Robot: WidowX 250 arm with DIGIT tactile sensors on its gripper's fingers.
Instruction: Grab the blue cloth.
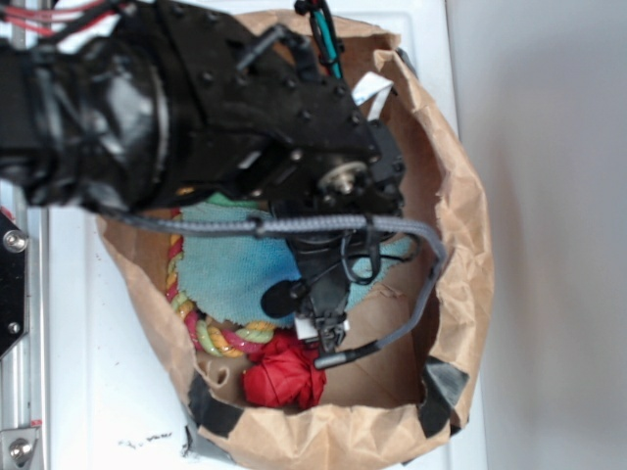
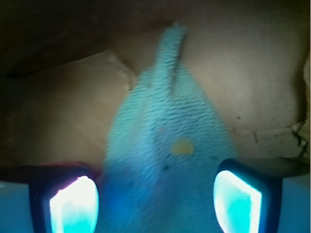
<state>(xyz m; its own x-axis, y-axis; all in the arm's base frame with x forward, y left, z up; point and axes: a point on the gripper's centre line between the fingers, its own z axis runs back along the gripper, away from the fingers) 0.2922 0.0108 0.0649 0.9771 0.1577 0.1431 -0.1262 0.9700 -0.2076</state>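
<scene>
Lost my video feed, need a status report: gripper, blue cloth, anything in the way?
Gripper open, fingers either side of the blue cloth. Cloth flat in the paper bag, not gripped yet. Rope and red ball off to the side, not blocking.

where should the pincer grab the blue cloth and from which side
Probably from straight above, pinching the broad middle of the blue cloth near its yellowish spot. It lies flat on the floor of the paper bag, apart from a raised fold running up to its pointed corner. The pincer is open, its fingers straddling that wide part; the narrow pointed corner offers less fabric.
</scene>
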